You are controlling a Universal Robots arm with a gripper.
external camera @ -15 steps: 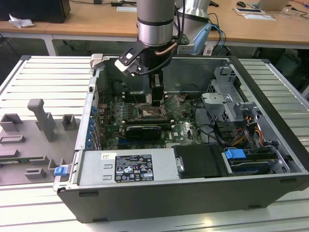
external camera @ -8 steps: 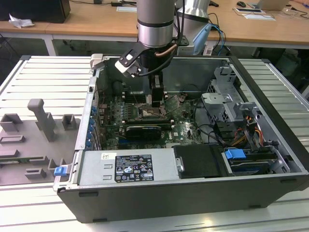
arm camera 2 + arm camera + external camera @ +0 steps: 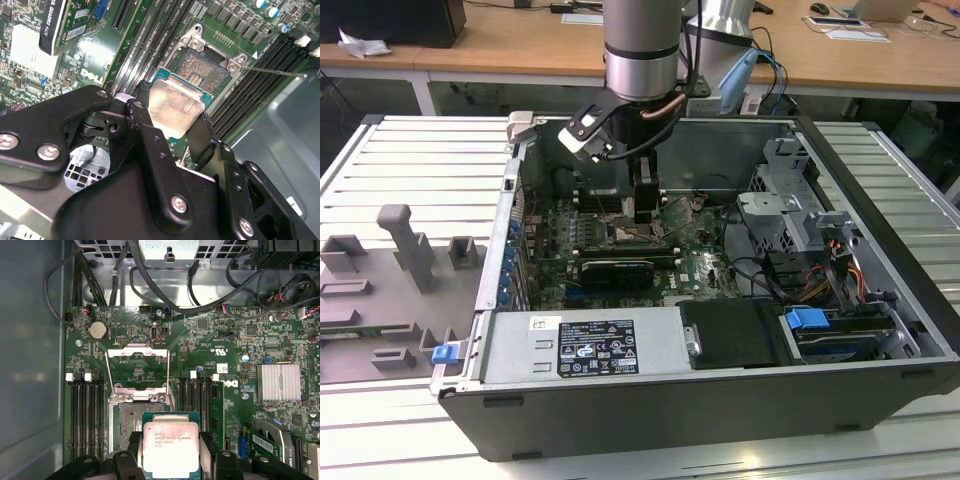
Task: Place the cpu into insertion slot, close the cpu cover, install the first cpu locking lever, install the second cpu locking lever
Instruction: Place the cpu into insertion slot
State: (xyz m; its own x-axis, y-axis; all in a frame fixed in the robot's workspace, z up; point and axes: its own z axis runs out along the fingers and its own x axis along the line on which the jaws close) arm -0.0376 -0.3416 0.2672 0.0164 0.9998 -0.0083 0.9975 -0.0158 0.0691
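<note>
The gripper (image 3: 171,462) pinched the chip (image 3: 171,445) by two opposite edges, a finger (image 3: 134,450) pressed to each side. The chip hung between the fingertips, partly overlapping the bare socket (image 3: 127,425) just ahead of them. Beyond the socket, farther from the gripper, the cover (image 3: 137,352) lay swung open over the green board (image 3: 210,345).

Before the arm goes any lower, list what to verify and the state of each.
1. cpu clamped between the jaws: ok.
2. insertion slot bare: ok.
3. cpu cover swung up off the slot: ok.
4. locking lever released: ok.
5. cpu seated: not ok, held above the slot.
6. cpu square to the slot: cannot tell.
</note>
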